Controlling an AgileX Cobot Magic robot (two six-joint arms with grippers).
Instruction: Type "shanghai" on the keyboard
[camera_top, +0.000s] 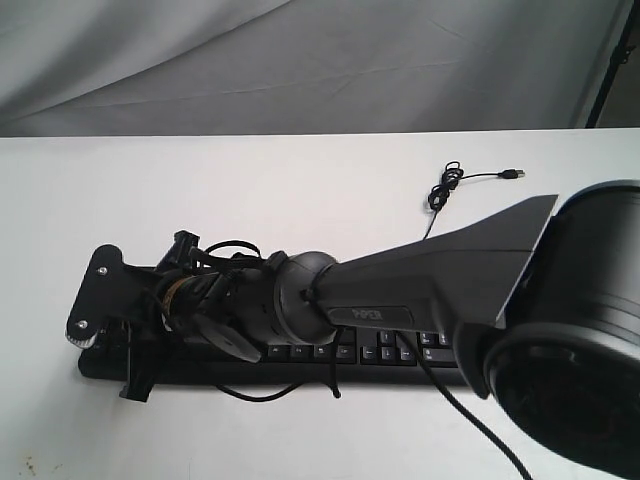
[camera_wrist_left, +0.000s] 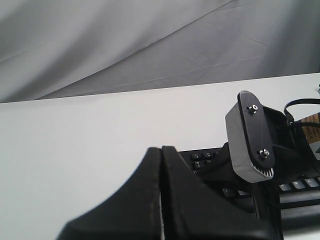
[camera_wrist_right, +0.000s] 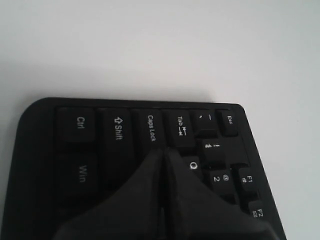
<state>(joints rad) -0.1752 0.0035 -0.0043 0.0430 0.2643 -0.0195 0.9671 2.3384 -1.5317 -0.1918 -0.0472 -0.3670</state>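
Observation:
The black keyboard (camera_top: 380, 352) lies along the front of the white table, mostly covered by my right arm (camera_top: 430, 275), which reaches across to its left end. In the right wrist view my right gripper (camera_wrist_right: 164, 150) is shut with nothing in it. Its tips sit low over the keyboard (camera_wrist_right: 100, 130) beside the Caps Lock key (camera_wrist_right: 151, 128) and the Q key (camera_wrist_right: 192, 164); whether they touch a key is unclear. My left gripper (camera_wrist_left: 161, 148) is shut and empty, well above the table. I cannot pick it out in the exterior view.
The keyboard's thin cable (camera_top: 445, 190) coils on the table behind, with its USB plug (camera_top: 512, 174) lying loose. The right wrist's black camera plate (camera_wrist_left: 247, 145) stands close to the left gripper. A grey cloth (camera_top: 300, 60) hangs behind the table.

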